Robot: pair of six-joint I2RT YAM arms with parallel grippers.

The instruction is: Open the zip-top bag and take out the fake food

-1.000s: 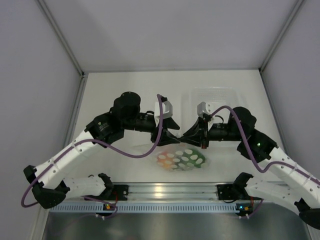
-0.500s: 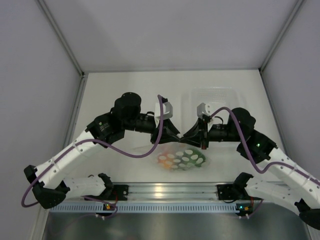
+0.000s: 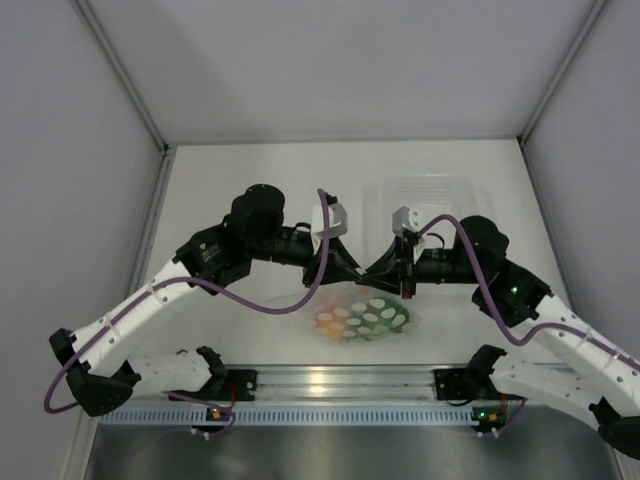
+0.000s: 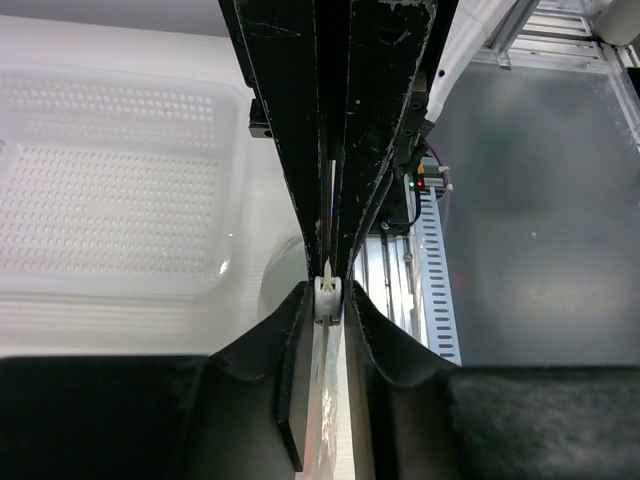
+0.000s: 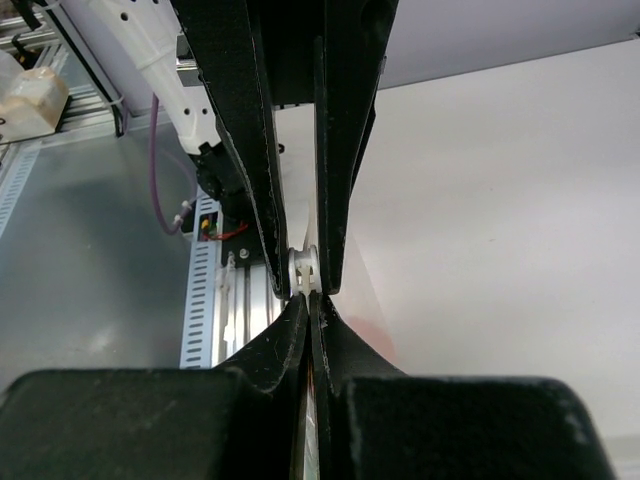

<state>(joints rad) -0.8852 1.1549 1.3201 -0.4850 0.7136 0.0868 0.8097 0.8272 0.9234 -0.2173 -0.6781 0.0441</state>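
Observation:
The zip-top bag (image 3: 362, 318), clear with white oval dots, hangs just above the table's near edge. Through it the fake food shows as an orange piece (image 3: 328, 320) and green pieces (image 3: 388, 314). Both grippers meet tip to tip at its top edge. My left gripper (image 3: 352, 268) has its fingertips pressed on either side of the white zipper slider (image 4: 328, 297), which also appears in the right wrist view as the slider (image 5: 303, 270). My right gripper (image 3: 376, 272) is shut on the bag's top strip (image 5: 311, 330) right beside the slider. The bag's mouth is hidden by the fingers.
A rigid clear perforated tray (image 3: 428, 192) lies at the back right, also in the left wrist view (image 4: 110, 190). An aluminium rail (image 3: 340, 378) runs along the near edge between the arm bases. White walls close in the table on three sides.
The left gripper's jaws have narrowed until they sit against the slider. Both grippers and the bag have stayed at about the same height. The right gripper stays shut.

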